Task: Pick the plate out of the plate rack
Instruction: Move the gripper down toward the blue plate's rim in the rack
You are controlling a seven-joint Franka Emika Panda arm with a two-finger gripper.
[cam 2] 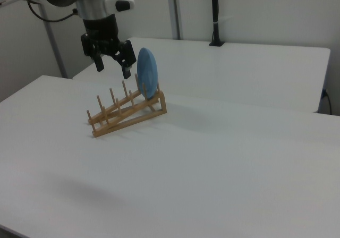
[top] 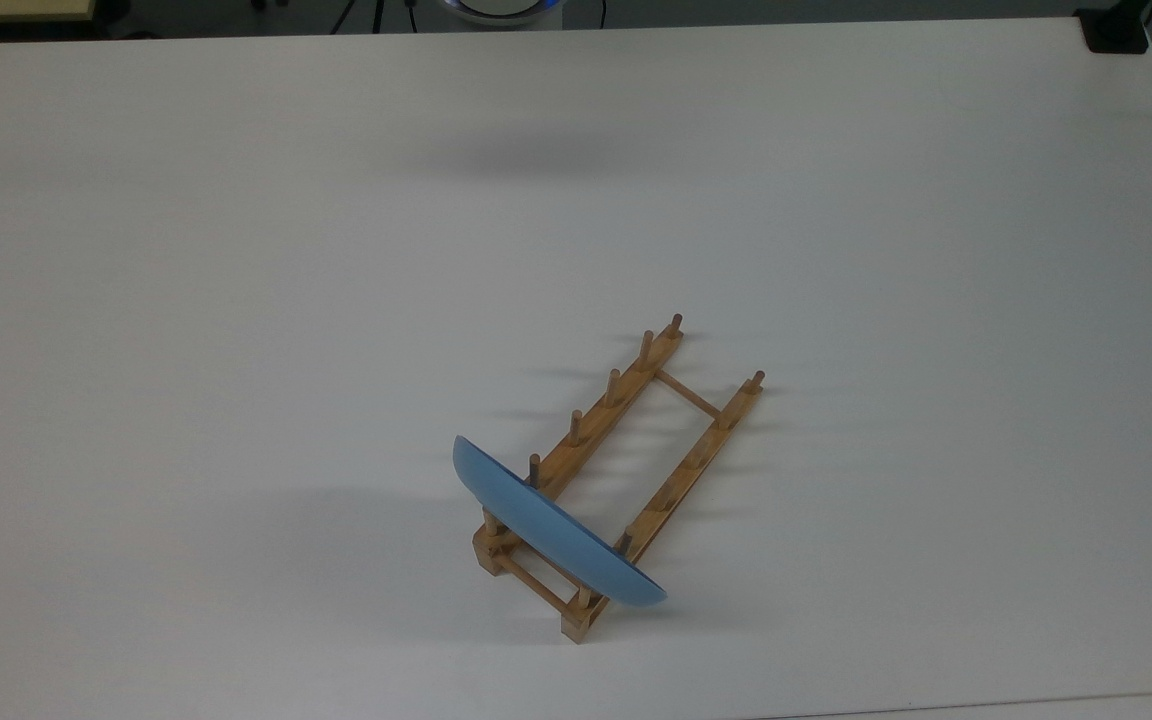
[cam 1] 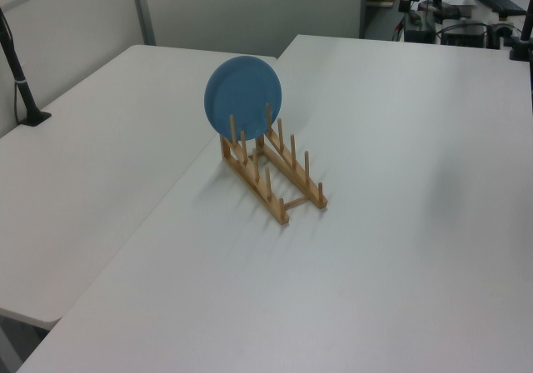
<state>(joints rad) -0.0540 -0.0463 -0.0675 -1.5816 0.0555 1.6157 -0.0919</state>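
One pincer [cam 2: 112,64] (fingers spread, pointing down) hangs beside the plate [cam 2: 148,73].

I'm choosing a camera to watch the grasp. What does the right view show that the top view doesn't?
The right view has the gripper, open, hanging above the table to the right view's left of the plate, plus a black post on the far table. The top view gives the plate rack from above: two rails with crossbars. Both have the plate upright at one end of the rack.

Plain light-blue plate [top: 556,525], light-brown wooden plate rack [top: 626,440], white table [top: 236,300]
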